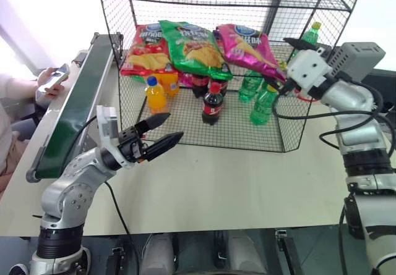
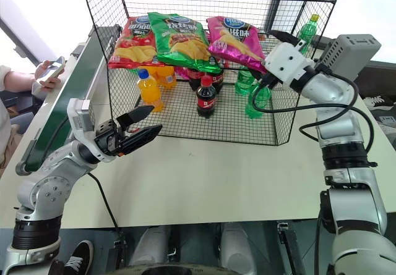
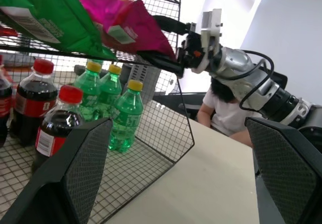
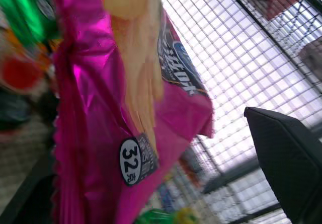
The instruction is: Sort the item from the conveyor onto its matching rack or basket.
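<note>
Backing the wide-open right gripper straight out seems the smart move, so the pink chip bag stays put on the rack, while the left gripper idles open.

A lab-style test setup mimicking a shop: a pale tabletop carries a conveyor and a black wire rack stocked with chip bags and bottles, while a seated person watches alongside.

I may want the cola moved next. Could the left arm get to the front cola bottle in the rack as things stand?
Probably yes. The left tool is open and aimed at the rack, and the front cola bottle stands near its front edge. In the head views nothing lies between them.
</note>
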Controlling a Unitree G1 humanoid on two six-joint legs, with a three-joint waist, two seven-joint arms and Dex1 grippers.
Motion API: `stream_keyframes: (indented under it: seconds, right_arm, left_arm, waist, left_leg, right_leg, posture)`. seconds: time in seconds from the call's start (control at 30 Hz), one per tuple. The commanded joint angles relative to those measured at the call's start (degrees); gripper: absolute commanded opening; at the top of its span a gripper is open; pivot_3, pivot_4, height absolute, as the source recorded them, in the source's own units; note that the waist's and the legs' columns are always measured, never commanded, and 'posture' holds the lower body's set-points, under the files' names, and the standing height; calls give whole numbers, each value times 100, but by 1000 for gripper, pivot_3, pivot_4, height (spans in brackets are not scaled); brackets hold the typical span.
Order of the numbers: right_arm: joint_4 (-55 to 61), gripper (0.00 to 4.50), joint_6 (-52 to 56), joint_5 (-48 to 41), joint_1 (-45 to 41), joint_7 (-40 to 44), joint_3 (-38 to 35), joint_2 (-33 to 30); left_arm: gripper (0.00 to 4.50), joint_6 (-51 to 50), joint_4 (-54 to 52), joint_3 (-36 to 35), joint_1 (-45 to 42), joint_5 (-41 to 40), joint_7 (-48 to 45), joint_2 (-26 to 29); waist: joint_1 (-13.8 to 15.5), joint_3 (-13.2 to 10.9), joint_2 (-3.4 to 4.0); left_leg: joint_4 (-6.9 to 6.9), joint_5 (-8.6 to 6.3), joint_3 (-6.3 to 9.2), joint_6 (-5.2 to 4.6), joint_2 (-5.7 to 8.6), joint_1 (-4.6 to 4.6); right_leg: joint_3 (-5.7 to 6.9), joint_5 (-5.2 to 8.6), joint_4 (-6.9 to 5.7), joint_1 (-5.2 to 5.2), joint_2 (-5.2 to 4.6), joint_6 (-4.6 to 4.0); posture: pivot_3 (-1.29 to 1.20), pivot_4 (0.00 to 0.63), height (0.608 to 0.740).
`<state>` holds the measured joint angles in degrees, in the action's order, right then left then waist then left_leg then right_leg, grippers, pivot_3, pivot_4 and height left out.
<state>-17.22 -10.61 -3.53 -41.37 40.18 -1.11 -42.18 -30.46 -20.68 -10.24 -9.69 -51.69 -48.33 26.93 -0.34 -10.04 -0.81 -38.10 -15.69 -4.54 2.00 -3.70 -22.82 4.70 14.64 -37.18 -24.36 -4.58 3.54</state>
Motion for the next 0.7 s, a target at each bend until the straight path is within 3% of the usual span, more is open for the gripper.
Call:
stream_keyframes:
  seconds: [0.03,0.3,0.57,0.7]
  right_arm:
    - [437,4448,774,-465,174,330,-384,-278]
    - [1144,4448,1721,-1295,405,628,-722,-221]
    - [1062,4448,674,-691,119,583,-386,-27]
    - [844,3162,401,-493,66,687,-248,-45]
  left_arm:
    - [4500,143,-66,-13,-79,53,-88,25]
    - [4500,102,-28,-54,-82,19,-106,5]
    - [4500,142,-35,-60,-76,128,-141,38]
    - [4500,125,-82,-88,-14,98,-111,27]
  waist:
    - [0,0,-1]
    - [-53,-1,2]
    - [-19,-1,2]
    - [-18,-1,1]
  left_leg:
    - [-1,-1,-1,-1,1,0]
    - [1,-1,-3,-2,-1,4]
    - [0,-1,-1,-2,-1,1]
    - [0,-1,-1,-2,-1,-2]
  right_leg:
    - [0,0,1,0,-1,0]
    - [-2,0,-3,-4,7,0]
    - [-2,0,-2,-5,8,0]
    - [-1,0,0,-5,7,0]
  posture:
    - [0,150,740]
    - [0,150,740]
    - [0,150,740]
    - [0,150,740]
